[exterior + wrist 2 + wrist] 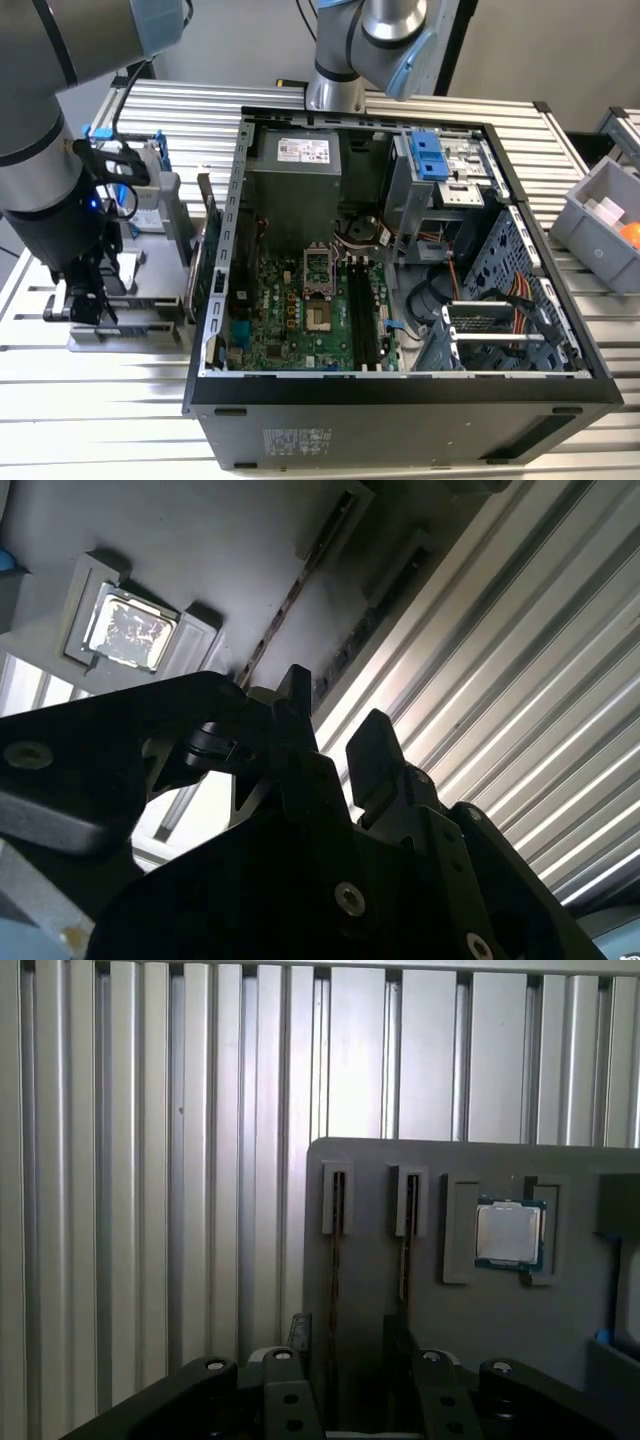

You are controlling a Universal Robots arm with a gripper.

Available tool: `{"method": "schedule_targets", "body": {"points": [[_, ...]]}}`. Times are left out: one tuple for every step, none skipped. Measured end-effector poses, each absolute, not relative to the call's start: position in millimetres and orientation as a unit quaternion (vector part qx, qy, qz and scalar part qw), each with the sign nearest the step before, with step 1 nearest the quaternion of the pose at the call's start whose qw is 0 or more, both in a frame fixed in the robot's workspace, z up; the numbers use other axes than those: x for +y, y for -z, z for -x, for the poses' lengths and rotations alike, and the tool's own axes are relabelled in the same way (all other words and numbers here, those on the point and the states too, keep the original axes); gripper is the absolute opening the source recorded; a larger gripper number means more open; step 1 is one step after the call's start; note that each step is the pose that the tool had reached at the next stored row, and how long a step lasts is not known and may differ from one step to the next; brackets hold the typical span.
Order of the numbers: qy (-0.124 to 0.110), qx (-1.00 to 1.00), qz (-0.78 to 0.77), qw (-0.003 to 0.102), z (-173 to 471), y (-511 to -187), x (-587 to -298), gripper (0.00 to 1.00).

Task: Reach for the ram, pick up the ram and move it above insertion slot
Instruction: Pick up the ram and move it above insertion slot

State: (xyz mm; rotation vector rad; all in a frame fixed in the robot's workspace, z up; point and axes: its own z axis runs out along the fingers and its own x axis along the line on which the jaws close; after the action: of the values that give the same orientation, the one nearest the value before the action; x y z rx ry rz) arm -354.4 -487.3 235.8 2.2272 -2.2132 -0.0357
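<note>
**Gripper open over the fixture, ram not yet gripped**

- The gripper (pixel 85 300) sits in the exterior view's left-middle, low over the grey fixture plate (pixel 150 325) just beside the open PC case (pixel 400 400).
- Fingers are spread with nothing between them. Both wrist views show a clear gap, with one fingertip (pixel 300 1332) on either side of it.
- In the first wrist view two ram sticks stand on edge in parallel slots of the fixture plate. The ram (pixel 335 1235) farther from the CPU (pixel 510 1232) is the one that lines up with the gap. The second ram stick (pixel 408 1235) lies between it and the CPU.
- Key relation: we read the ram's long axis as running straight out ahead of the gripper along its slot, with the fingers on opposite sides of that line. The finger gap is thus set across the stick's thin dimension. The second wrist view agrees, as the stick's thin edge (pixel 290 605) leads straight toward the gap.
- We can't tell whether the fingertips are down at the stick's level or above it.
- The motherboard's ram slots (pixel 362 315) are centre-frame inside the case, well apart from the gripper, toward the exterior view's right.
</note>
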Motion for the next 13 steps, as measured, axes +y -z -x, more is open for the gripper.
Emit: {"method": "schedule_targets", "body": {"points": [[0.011,-0.705,-0.709,0.001,354.3,-234.7,-487.3,1.00],[0.011,-0.705,-0.709,0.001,354.3,-233.5,-487.3,1.00],[0.011,-0.705,-0.709,0.001,354.4,-232.5,-487.3,1.00],[0.011,-0.705,-0.709,0.001,354.3,-231.7,-487.3,1.00],[0.011,-0.705,-0.709,0.001,354.3,-230.9,-487.3,1.00],[0.011,-0.705,-0.709,0.001,354.3,-230.2,-487.3,1.00],[0.011,-0.705,-0.709,0.001,354.3,-229.4,-487.3,1.00],[0.011,-0.705,-0.709,0.001,354.3,-228.7,-487.3,1.00],[0.011,-0.705,-0.709,0.001,354.3,-228.0,-487.3,1.00],[0.011,-0.705,-0.709,0.001,354.3,-227.3,-487.3,1.00],[0.011,-0.705,-0.709,0.001,354.3,-226.6,-487.3,1.00],[0.011,-0.705,-0.709,0.001,354.3,-225.8,-487.3,1.00],[0.011,-0.705,-0.709,0.001,354.3,-225.0,-487.3,1.00]]}}
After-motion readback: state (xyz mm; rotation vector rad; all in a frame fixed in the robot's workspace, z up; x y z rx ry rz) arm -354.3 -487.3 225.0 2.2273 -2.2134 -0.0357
